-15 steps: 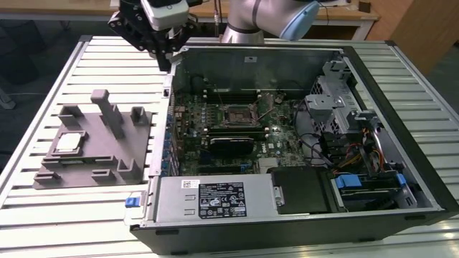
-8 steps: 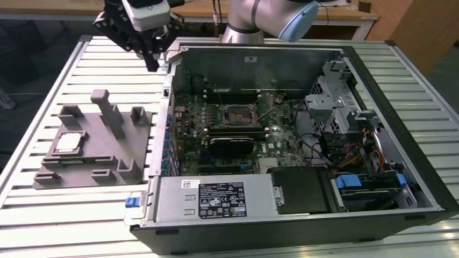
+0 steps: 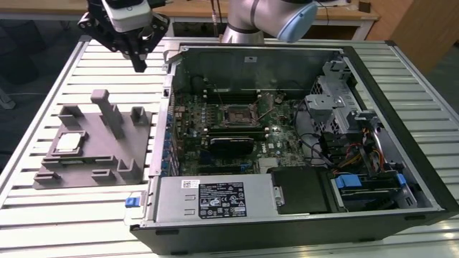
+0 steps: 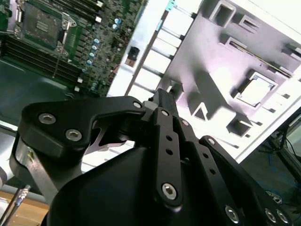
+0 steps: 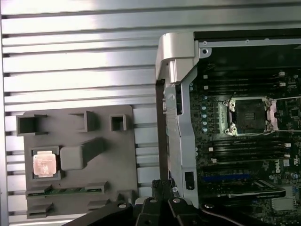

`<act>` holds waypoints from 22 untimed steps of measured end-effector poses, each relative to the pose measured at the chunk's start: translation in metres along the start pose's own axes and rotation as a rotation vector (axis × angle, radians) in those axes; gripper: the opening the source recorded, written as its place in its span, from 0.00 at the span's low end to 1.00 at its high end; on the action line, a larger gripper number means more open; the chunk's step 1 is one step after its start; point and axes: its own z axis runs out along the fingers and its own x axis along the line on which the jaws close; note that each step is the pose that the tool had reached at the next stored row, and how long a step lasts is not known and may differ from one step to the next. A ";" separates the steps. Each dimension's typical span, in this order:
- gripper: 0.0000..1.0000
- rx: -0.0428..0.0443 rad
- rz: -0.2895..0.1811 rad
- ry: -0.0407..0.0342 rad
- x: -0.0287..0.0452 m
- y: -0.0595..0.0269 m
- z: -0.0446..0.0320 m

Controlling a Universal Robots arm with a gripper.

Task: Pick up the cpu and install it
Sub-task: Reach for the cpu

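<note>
Above the slatted metal table [image 3: 43, 91], at the exterior view's left of the open computer case [image 3: 251, 67], the gripper [image 3: 138, 65] hangs in the air, touching nothing. Fingers are pressed together into one dark tip with nothing held between them; both wrist views agree. Cpu [image 3: 68, 142] lies flat in a square pocket of the grey plastic tray [image 3: 107, 156], silver top up, well apart from the gripper and lower than it. Tray sits on the table just beside the case, at the exterior view's left. Tray has several upright blocks and other pockets. A green strip [image 5: 63, 190] lies in a slot near the cpu in the first wrist view. Inside the case the motherboard [image 3: 215, 134] lies flat, with a dark square socket [image 3: 237, 114] in a metal frame near its middle. Cpu is in the tray, not yet in the socket.
</note>
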 end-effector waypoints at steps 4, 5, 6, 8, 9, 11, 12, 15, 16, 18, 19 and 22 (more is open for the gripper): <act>0.11 0.0001 0.000 0.0012 0.0103 -0.0008 0.0003; 0.11 0.0001 0.000 0.0015 0.0137 -0.0011 0.0004; 0.11 0.0000 0.000 0.0016 0.0182 -0.0014 0.0005; 0.11 0.0002 0.000 0.0028 0.0262 -0.0020 0.0006; 0.11 0.0002 0.000 0.0041 0.0297 -0.0023 0.0007; 0.11 0.0006 0.000 0.0073 0.0368 -0.0029 0.0009; 0.11 0.0006 0.000 0.0085 0.0404 -0.0032 0.0011; 0.11 0.0007 0.000 0.0104 0.0536 -0.0042 0.0014; 0.11 0.0008 0.000 0.0108 0.0580 -0.0045 0.0014; 0.11 0.0007 0.000 0.0109 0.0655 -0.0052 0.0017; 0.11 0.0007 0.000 0.0110 0.0687 -0.0055 0.0018; 0.11 0.0009 0.000 0.0113 0.0756 -0.0060 0.0018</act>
